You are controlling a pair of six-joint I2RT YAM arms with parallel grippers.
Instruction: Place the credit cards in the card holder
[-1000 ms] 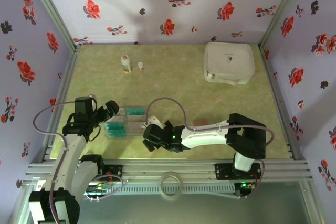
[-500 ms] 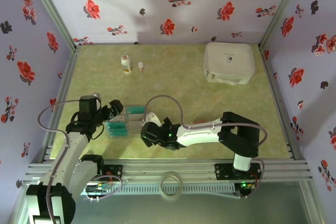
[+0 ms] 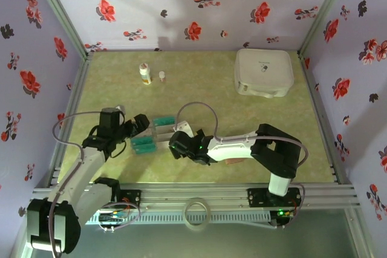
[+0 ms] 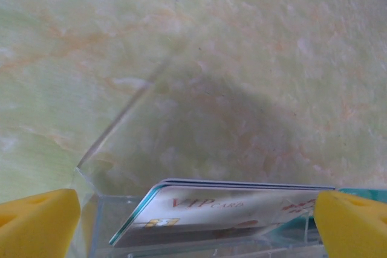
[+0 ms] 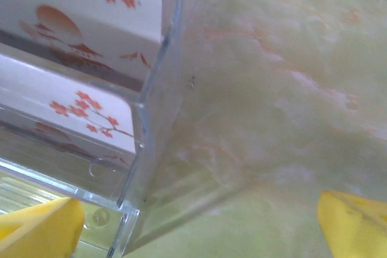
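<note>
Top external: the left claw and right claw, both spread wide and empty, are set at either end of the clear tray of teal credit cards. The card holder is glimpsed under the right arm.

Left wrist: a VIP card is found straight ahead, its long axis spanning the fingertips.

Right wrist: the tray corner is offset left.
</note>
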